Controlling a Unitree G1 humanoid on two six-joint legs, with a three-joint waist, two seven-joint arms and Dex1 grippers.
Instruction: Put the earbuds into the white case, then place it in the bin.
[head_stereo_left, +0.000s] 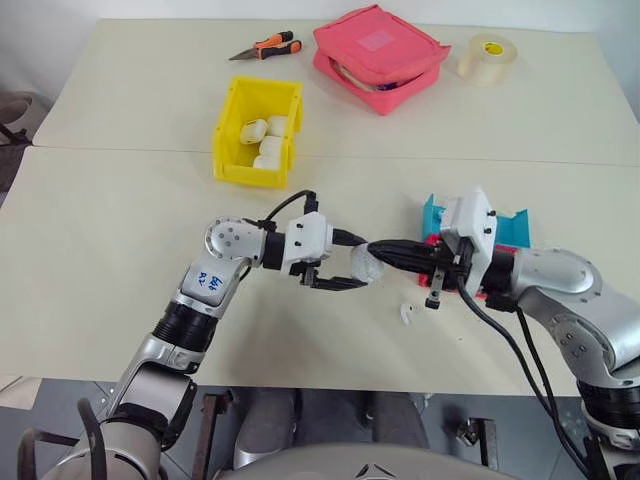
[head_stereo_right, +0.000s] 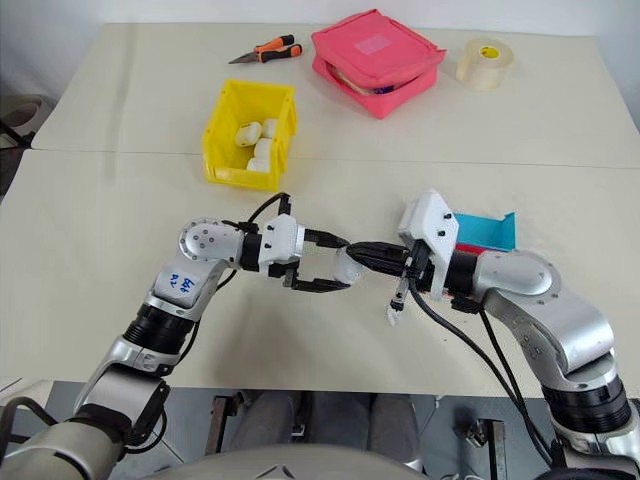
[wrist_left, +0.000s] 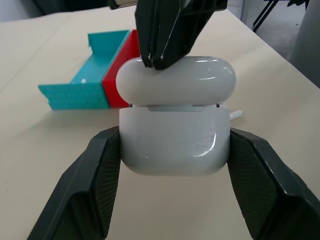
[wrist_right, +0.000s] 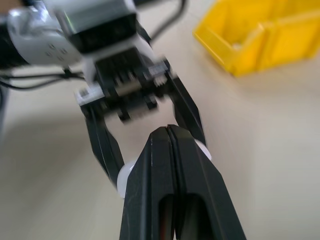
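the white case (wrist_left: 175, 132) sits above the table, clamped between the left gripper (head_stereo_left: 345, 268) fingers, its lid nearly down. the right gripper (wrist_left: 167, 35), fingers pressed together, touches the lid. one earbud (head_stereo_left: 406, 314) lies on the table below; the yellow bin (head_stereo_left: 232, 160) stands well apart.

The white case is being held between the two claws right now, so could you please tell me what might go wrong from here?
The right claw, shut, presses on the lid of the white case, which the left claw grips by its sides alone; a hard push could twist the case out. One earbud lies on the table under the arms; shutting the lid now might leave it out. It also sits close to the table's front edge, where a sweeping arm could knock it off.
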